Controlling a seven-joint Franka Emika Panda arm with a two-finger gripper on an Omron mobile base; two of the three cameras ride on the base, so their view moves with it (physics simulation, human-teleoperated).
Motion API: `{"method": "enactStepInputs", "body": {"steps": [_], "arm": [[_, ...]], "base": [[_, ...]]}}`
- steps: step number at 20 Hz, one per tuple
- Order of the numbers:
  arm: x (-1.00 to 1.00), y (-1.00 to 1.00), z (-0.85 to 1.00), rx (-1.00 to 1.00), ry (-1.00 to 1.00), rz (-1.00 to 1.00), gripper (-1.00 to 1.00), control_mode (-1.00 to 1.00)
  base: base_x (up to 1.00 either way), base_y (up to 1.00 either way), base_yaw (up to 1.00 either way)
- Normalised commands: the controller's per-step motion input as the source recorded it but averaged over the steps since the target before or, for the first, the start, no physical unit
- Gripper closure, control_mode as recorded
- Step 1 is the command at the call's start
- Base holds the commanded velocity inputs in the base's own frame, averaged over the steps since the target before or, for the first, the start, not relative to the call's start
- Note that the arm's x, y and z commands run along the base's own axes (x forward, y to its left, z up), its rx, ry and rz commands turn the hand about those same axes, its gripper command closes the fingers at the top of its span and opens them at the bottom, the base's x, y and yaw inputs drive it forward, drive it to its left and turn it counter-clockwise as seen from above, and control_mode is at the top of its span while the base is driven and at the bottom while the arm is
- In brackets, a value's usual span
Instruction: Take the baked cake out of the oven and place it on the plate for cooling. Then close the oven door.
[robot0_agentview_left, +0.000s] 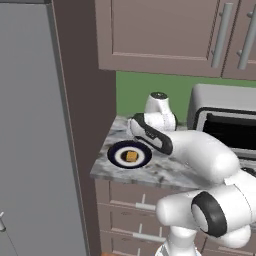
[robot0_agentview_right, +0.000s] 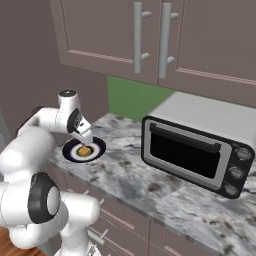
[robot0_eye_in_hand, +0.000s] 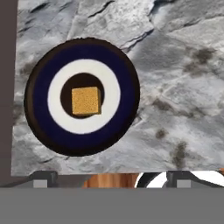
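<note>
Tool hangs spread wide above the plate, where the baked cake rests.

A grey marble counter runs under brown wall cabinets with vertical silver bar handles. On the counter's right stands a silver toaster oven with a dark glass door and three knobs. A green wall shows behind the counter. Brown drawers sit below. A tall grey panel stands far left.
</note>
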Motion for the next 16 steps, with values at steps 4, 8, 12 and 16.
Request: {"method": "enactStepInputs", "body": {"steps": [4,8,12,16], "arm": [[-1.00,0.00,0.96,0.00,-0.01,0.25,-1.00,-1.00],[-1.00,0.00,0.67,0.00,0.00,0.32,-1.00,-1.00],[-0.95,0.00,0.37,-0.03,0.00,0.29,-1.00,-1.00],[-0.53,0.00,0.23,-0.10,-0.01,0.12,-1.00,-1.00]], "base": [[0.00,0.00,0.00],[0.00,0.00,0.00],[0.00,0.00,0.00],[0.00,0.00,0.00]]}}
